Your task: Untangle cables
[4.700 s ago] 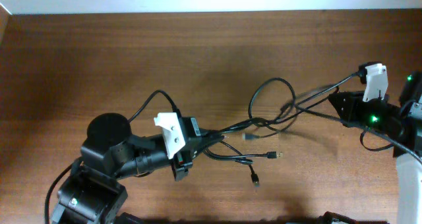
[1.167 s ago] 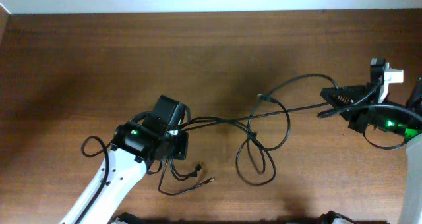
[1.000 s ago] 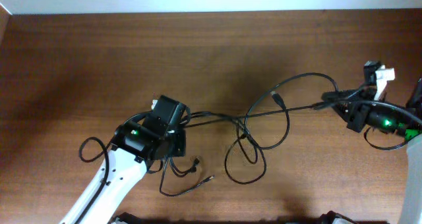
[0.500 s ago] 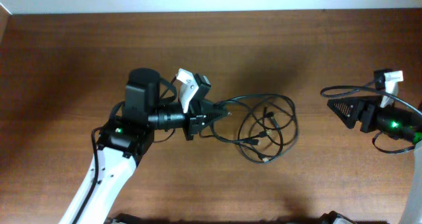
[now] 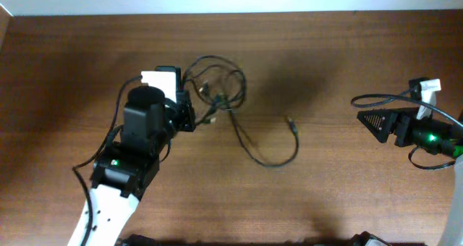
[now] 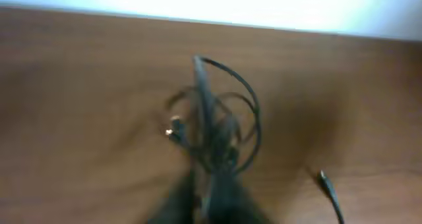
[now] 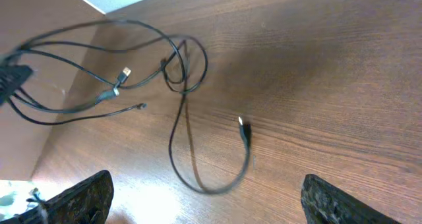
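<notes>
The cables (image 5: 217,95) are thin black cords bunched in a loose tangle left of the table's middle. One tail loops toward the front and ends in a small plug (image 5: 291,121). My left gripper (image 5: 191,113) sits at the tangle's left edge. The left wrist view is blurred, and in it the cables (image 6: 210,128) run straight out from between my narrowly closed fingers (image 6: 231,201). A loose plug (image 6: 324,178) lies to the right. My right gripper (image 5: 369,120) stands far off at the right, open and holding nothing. Seen from the right wrist, the gripper (image 7: 206,179) faces the cables (image 7: 178,66) and their tail plug (image 7: 242,125).
The brown wooden table (image 5: 325,51) meets a white wall along its back edge. A thicker black wire (image 5: 380,98) belonging to the right arm arcs above its gripper. The left arm's body (image 5: 134,155) covers the front left.
The right gripper let go of its cord and opened wide. The left arm swung toward the back left with the bundle, so the tangle drew together and its tail trailed across the middle.
</notes>
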Robot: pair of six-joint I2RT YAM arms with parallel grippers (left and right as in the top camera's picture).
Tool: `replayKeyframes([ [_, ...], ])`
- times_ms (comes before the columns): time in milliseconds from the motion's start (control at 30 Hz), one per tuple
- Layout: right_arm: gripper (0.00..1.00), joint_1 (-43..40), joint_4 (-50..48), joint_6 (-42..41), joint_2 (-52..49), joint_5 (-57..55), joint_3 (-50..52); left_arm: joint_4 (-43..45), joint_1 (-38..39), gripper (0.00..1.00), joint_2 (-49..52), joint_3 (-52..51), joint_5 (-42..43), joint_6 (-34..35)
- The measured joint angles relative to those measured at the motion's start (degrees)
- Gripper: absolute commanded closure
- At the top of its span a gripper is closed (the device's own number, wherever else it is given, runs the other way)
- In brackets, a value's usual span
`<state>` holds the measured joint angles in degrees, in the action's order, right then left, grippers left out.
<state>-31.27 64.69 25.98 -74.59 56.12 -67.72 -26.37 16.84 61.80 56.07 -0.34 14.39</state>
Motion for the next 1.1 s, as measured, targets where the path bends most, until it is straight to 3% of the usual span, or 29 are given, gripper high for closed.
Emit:
replayKeyframes([
  [167, 0.11, 0.0, 0.0, 0.0, 0.0, -0.2, 0.0, -8.3, 0.0, 0.01, 4.3, 0.0, 4.5, 1.3],
  [233, 0.01, 0.0, 0.0, 0.0, 0.0, -0.2, 0.0, -10.3, 0.0, 0.01, 4.3, 0.0, 4.3, 1.3],
  [367, 0.01, 0.0, 0.9, 0.0, 0.0, -0.6, 0.0, -16.3, 0.0, 0.01, 4.3, 0.1, -7.5, 7.0],
  [533, 0.01, 0.8, 2.7, 0.0, 0.0, -0.6, 0.0, -17.8, -7.0, 0.01, 4.3, 0.1, -11.2, 12.0],
  [800, 0.01, 29.7, 2.3, -0.4, -1.8, -1.3, 0.1, -18.7, -8.0, 0.01, 4.3, 0.1, -11.8, 12.5],
  [933, 0.01, 40.3, -1.4, -8.5, -11.6, -4.9, 0.1, -18.8, -8.0, 0.01, 4.3, 0.1, -11.8, 12.5],
  [1100, 0.01, 47.4, -9.2, -12.1, -19.2, -5.8, 0.3, -18.9, -8.0, 0.01, 4.4, 0.1, -11.8, 12.5],
])
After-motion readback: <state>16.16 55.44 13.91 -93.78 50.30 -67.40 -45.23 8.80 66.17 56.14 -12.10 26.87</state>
